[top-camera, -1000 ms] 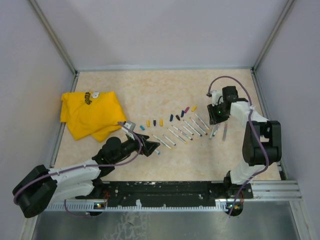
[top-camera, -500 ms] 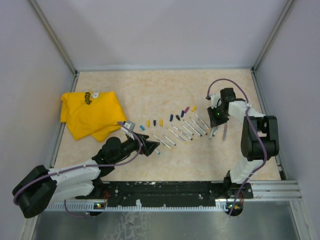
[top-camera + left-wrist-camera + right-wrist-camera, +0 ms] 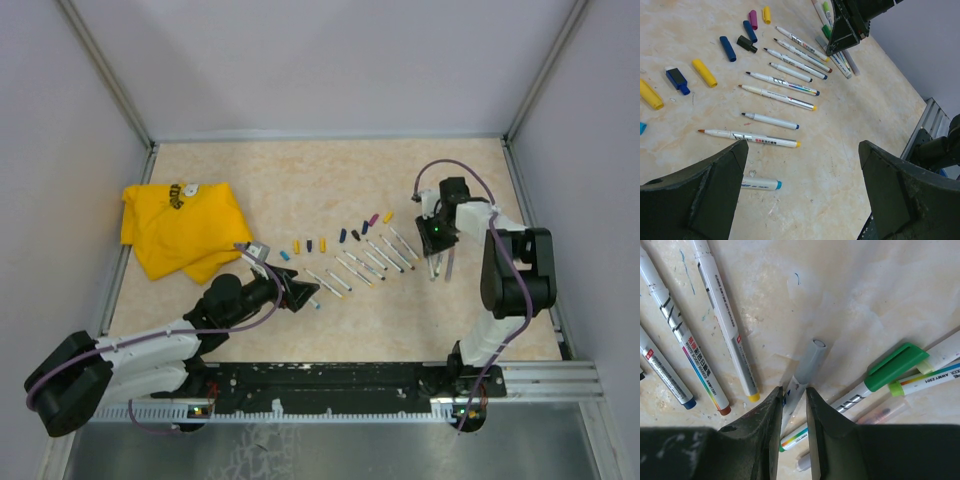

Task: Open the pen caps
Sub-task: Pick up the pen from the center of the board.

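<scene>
Uncapped pens (image 3: pixel 781 96) and a yellow cloth (image 3: pixel 180 228) on a beige tabletop (image 3: pixel 300 180).
Stubby loose pen caps (image 3: pixel 705 73), blue, yellow, black and magenta, lie beside the pens; left claw (image 3: pixel 802 150) released, right claw (image 3: pixel 793 390) is closing around a grey-capped pen (image 3: pixel 812 357).

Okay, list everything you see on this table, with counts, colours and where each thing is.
cloth: one, yellow, table's left.
loose pen caps: about nine, yellow, blue, black, magenta, row mid-table.
uncapped pens: about eight, whitish, beside that row.
capped pens: at least three, green, lime, grey caps, table's right.
table: one, beige.
left gripper: one, black, open, by the uncapped pens.
right gripper: one, black, closing around the grey-capped pen.
</scene>
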